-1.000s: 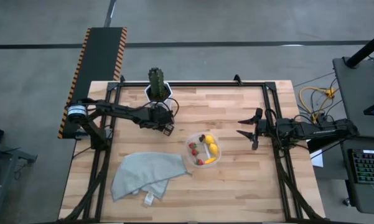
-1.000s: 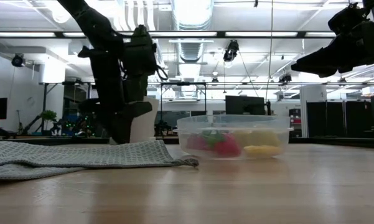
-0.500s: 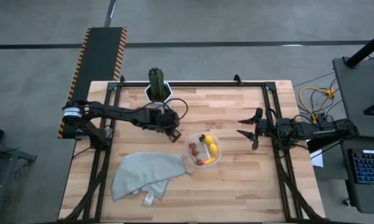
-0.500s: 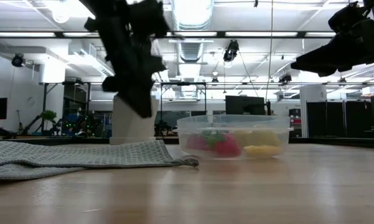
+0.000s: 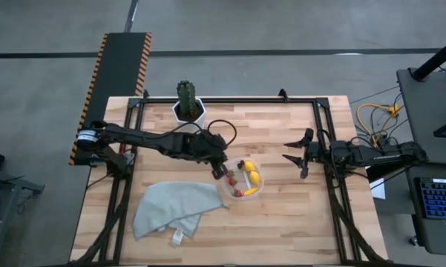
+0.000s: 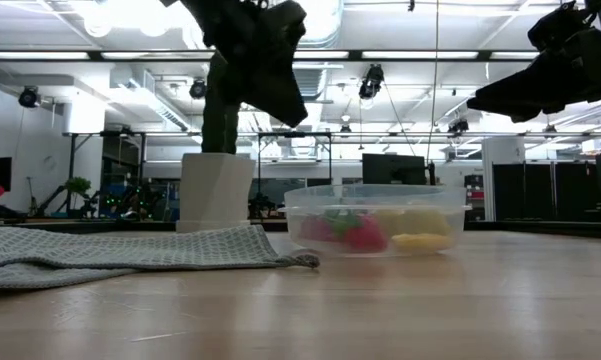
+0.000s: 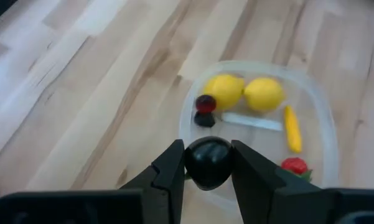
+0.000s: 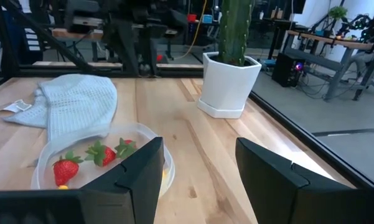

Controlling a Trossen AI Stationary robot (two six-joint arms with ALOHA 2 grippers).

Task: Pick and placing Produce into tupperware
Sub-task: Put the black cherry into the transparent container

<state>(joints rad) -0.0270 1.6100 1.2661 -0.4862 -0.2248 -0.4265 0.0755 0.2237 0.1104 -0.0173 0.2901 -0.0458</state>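
Over the wooden counter [image 5: 282, 133], my left gripper [image 7: 208, 163] pinches a small dark berry [image 7: 208, 160], light, smooth and roll-prone, above the tub [image 7: 319, 112] rim, while my right gripper [image 5: 295, 157] waits wide-jawed nearby.

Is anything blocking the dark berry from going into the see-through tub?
Nothing visible does. The left gripper holds the dark berry up in the air at the tub's rim. The tub has no lid on, and there is bare floor between the lemons and strawberries.
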